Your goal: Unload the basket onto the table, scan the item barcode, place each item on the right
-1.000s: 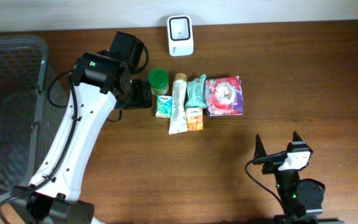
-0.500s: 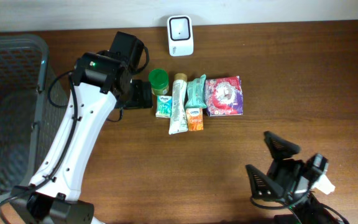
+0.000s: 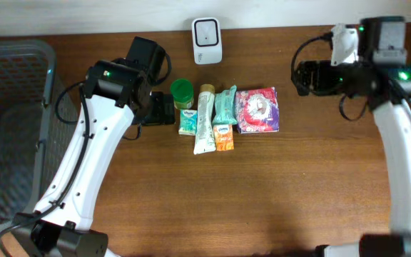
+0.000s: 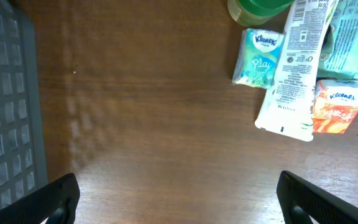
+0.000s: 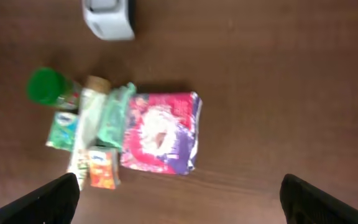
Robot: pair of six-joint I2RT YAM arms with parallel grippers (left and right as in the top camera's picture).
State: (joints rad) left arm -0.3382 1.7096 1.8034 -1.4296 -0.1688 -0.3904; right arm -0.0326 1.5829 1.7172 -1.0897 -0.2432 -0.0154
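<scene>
While the left arm has not stirred, the right arm (image 3: 404, 157) has swung within a second from the lower right of the overhead frame to the upper right. It is now level with the row of items (image 3: 223, 107) at upper centre of the bench (image 3: 298, 193), just below the white scanner (image 3: 207, 31). That likely puts it within reach of a pick; nothing is lifted and no scan has begun. The left jaws sit just left of the green-capped jar (image 3: 182, 90).

In the left wrist view, the left jaws stand wide and empty at the bottom corners. The jar is cut off at the top edge, and a barcode can be seen on the tube (image 4: 293, 68).

The right wrist view is blurred. The right jaws are fully spread and hold nothing, the scanner is cropped at the top, and the red packet (image 5: 160, 132) lies mid-frame.
</scene>
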